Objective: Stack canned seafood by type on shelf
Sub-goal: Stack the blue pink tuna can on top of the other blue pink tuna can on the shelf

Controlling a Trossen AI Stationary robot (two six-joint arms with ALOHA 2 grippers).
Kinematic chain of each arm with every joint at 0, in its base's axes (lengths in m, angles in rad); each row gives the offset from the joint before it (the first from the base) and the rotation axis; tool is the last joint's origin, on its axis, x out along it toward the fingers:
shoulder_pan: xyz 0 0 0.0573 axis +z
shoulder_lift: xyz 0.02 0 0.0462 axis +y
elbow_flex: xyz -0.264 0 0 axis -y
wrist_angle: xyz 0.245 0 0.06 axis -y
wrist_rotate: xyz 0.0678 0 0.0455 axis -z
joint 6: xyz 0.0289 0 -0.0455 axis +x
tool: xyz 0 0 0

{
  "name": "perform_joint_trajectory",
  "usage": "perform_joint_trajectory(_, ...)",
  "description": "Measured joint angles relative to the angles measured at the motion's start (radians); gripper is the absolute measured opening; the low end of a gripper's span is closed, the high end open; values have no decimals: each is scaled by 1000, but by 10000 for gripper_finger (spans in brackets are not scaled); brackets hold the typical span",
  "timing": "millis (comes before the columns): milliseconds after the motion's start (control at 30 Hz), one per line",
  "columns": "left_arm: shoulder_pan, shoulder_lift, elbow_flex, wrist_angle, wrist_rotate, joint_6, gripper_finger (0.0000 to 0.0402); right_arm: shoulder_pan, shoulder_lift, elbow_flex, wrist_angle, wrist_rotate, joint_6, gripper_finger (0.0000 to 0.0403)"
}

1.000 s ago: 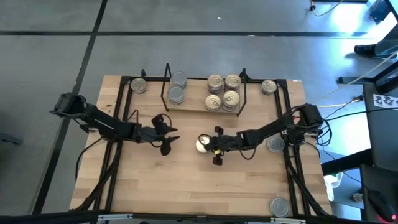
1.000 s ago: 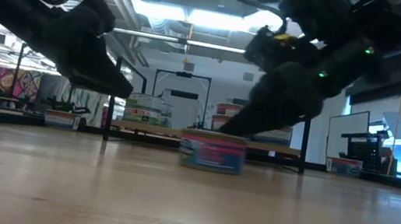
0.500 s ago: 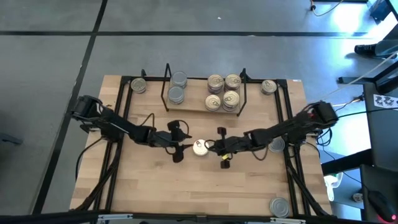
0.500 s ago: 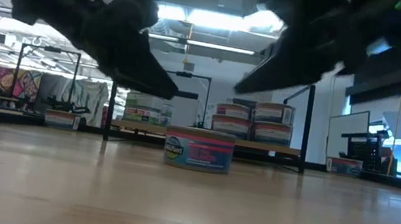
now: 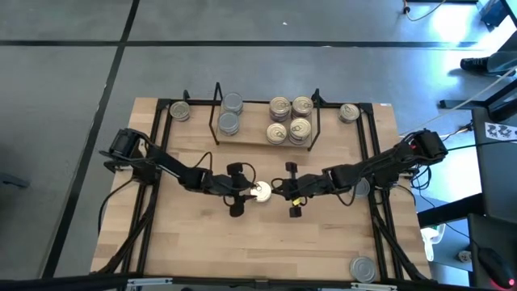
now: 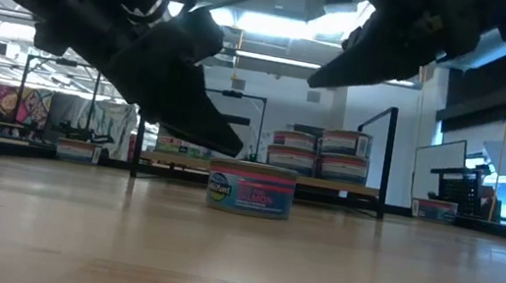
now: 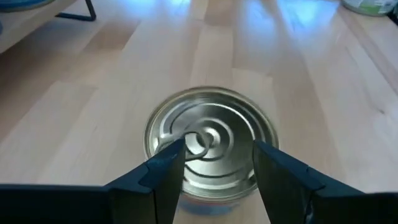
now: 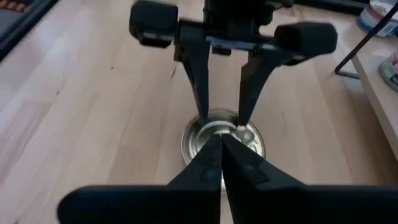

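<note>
Hovering over the middle of the table [image 5: 242, 250]: left gripper [image 5: 245, 194], fingers [image 7: 166, 171] spread, held above the lid of one tin [image 5: 260, 191], one finger toward each side of the lid, no contact visible from the low view. Facing it from the other side of that tin: right gripper [image 5: 283, 191], fingers [image 8: 211, 165] pressed together, empty, tips just short of the tin and raised off the table.

Lay flat, upright, pull-ring lid up, blue and pink label on its wall: said tin [image 6: 250, 189], alone at mid-table, well apart from the shelf [image 5: 266, 142].

Stood along the far edge of the table: shelf, black wire frame with upright side loops and light board. Carried toward its left end: two silver-topped stacks [image 5: 230, 114]. Carried toward its right end: four gold-lidded stacks [image 5: 290, 119] set close together in a square.

Rested off the shelf, on the table: one tin [image 5: 180, 111] near the far left corner; one tin [image 5: 349, 112] near the far right corner; one silver tin [image 5: 359, 187] at the right edge, partly hidden under the right arm; one silver tin [image 5: 363, 268] near the near right corner.

Reached in from the left edge: left arm. Reached in from the right edge: right arm.
</note>
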State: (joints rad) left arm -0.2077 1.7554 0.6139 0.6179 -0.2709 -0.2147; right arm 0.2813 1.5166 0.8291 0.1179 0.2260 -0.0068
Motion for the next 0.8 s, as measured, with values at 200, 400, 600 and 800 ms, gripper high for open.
perform_joint_trajectory(200,0,-2,1,-2,-1,8,184,0,0,0,15,-5,1,12)
perform_joint_trajectory(400,0,-2,0,-50,-3,14,184,0,16,1,7,-78,-1,44)
perform_joint_trajectory(600,0,-4,2,-72,-3,27,184,0,48,3,4,-88,-55,137)
perform_joint_trajectory(800,0,-6,2,-90,-3,30,184,0,141,2,13,-69,-237,225)
